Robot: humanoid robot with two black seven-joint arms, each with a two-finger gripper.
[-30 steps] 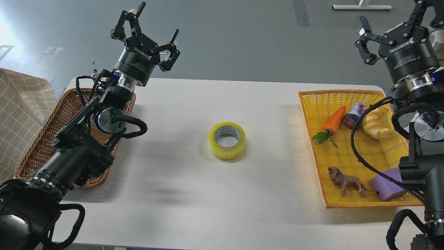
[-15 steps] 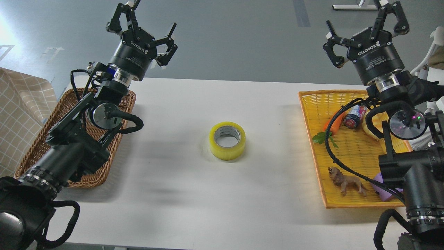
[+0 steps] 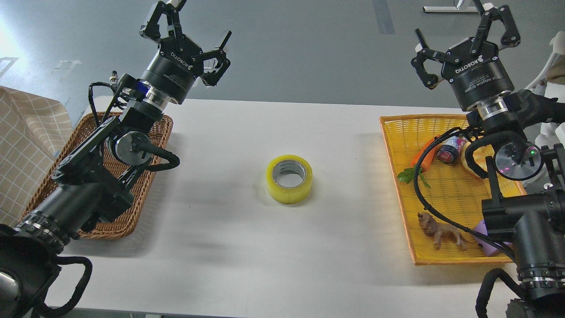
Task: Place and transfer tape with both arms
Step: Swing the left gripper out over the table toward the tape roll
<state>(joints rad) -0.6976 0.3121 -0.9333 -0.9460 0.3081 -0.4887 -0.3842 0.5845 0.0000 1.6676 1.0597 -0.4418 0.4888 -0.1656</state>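
The tape [image 3: 289,179], a yellow translucent roll with a grey-white core, lies flat on the white table [image 3: 247,247] at its middle, untouched. My left gripper [image 3: 201,22] is open and empty, raised above the table's far left edge, well left of the tape. My right gripper [image 3: 463,28] is open and empty, raised above the far edge of the yellow tray, well right of the tape.
A brown wicker basket [image 3: 44,190] sits at the left under my left arm. A yellow tray [image 3: 404,132] at the right holds a toy carrot [image 3: 421,157], a small can [image 3: 448,149], a pale bread-like toy [image 3: 468,160], a lion figure [image 3: 441,230] and a purple block [image 3: 483,232].
My right arm swung left and inward over the yellow tray, then held. My left gripper shifted slightly up. The tape has not moved.
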